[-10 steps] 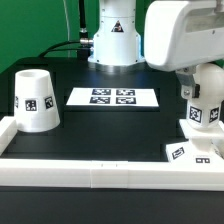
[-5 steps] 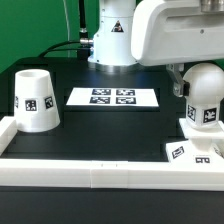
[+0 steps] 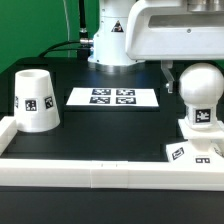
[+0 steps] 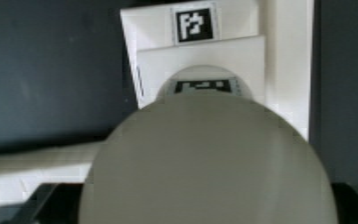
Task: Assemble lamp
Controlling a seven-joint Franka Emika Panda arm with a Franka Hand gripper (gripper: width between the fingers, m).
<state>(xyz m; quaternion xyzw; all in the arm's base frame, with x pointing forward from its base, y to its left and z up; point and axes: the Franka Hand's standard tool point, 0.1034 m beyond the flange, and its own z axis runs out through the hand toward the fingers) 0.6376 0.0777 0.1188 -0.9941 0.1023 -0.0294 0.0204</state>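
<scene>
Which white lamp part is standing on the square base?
The rounded white bulb, at the exterior view's right; the tapered cup-like shade stands apart on the table.

Bulb [image 3: 199, 95] on base [image 3: 190, 152], exterior view's right; shade [image 3: 35, 98], exterior view's left.

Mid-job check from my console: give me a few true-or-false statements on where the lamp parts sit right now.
1. The bulb stands on the base at the exterior view's right. True.
2. In the exterior view the marker board lies between the shade and the bulb. True.
3. The shade is fitted over the bulb. False: it stands apart, at the exterior view's left.
4. The shade lies tipped on its side. False: it stands upright, narrow end up.
</scene>
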